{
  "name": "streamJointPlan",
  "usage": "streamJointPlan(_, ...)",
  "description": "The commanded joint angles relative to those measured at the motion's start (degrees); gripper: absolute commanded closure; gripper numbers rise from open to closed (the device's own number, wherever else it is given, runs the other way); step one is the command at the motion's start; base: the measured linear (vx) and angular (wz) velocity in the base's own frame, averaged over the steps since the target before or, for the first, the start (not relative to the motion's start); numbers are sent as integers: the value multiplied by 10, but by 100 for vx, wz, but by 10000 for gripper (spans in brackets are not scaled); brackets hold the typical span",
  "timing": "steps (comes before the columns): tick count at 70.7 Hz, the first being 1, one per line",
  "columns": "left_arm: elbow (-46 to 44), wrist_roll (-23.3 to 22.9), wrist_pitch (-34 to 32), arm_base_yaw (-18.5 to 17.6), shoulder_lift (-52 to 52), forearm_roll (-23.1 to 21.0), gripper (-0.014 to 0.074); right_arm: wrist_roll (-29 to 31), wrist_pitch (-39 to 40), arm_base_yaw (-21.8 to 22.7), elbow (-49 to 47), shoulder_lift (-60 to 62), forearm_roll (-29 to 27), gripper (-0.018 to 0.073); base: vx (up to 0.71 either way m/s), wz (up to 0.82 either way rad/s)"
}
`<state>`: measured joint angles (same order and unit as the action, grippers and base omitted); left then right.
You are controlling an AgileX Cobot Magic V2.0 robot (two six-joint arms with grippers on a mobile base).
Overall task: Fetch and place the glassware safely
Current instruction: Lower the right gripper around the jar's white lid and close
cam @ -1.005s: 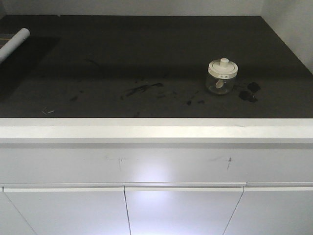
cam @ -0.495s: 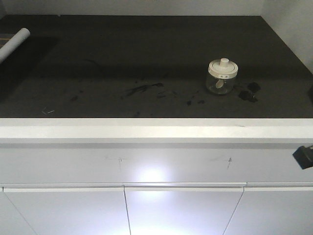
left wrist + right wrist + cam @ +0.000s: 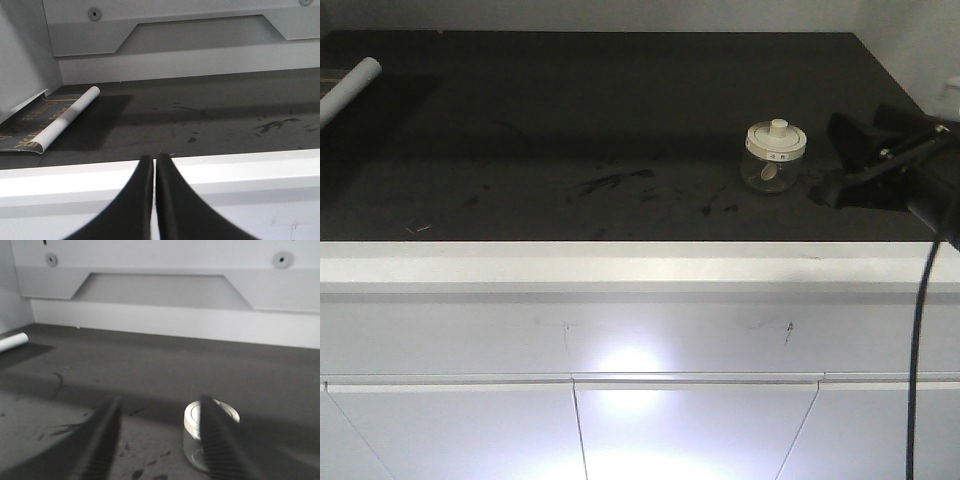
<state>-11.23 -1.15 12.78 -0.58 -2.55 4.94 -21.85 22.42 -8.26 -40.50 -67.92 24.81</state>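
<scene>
Standing upright on the dark countertop [image 3: 570, 110], toward its 3 o'clock side in the front view, the glass jar [image 3: 776, 157] has its cream lid [image 3: 776, 138] on and has not shifted over the last second. The change is beside it. The right gripper [image 3: 830, 158] was absent a second ago and was only a dark corner at the frame edge half a second ago. It now reaches in from the jar's 3 o'clock, just beside it but not touching, jaws spread wide. That looks like the approach for the fetch, with the grasp not yet made. In the right wrist view the jar sits off-centre in the gap, so a sideways correction seems needed.

The left gripper [image 3: 154, 157], jaws pressed together, hangs idle over the white counter edge [image 3: 250, 170].

The gripper now covers the dark smudges at the jar's 4 o'clock. The right wrist view is blurred and one finger [image 3: 220, 445] crosses the jar, so label marks and contents cannot be read. The rolled sheet [image 3: 350, 85] at 10 o'clock is cut off by the frame.
</scene>
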Motion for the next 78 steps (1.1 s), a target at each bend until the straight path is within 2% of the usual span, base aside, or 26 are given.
streamJointPlan(1, -15, -5, -39, -3, -6, -5, 603, 4, 38, 0, -72, -56, -7, 47, 0, 0)
streamJointPlan(7, -15, -5, -39, -3, -6, -5, 603, 11, 38, 0, -126, -118, -7, 19, 0, 0)
streamJointPlan(21, -15, -5, -39, -3, -6, -5, 603, 18, 38, 0, -250, -239, -10, 36, 0, 0)
streamJointPlan(31, -15, -5, -39, -3, -6, -5, 603, 19, 38, 2, -315, -302, -36, 47, 0, 0)
streamJointPlan(40, -15, -5, -39, -3, -6, -5, 603, 19, 36, 16, -360, -345, -37, 47, 0, 0)
streamJointPlan(67, -15, -5, -39, -3, -6, -5, 603, 37, 48, 27, -384, -420, -36, 47, 0, 0)
streamJointPlan(78, -15, -5, -39, -3, -6, -5, 603, 47, 93, 28, -384, -453, -37, 48, 0, 0)
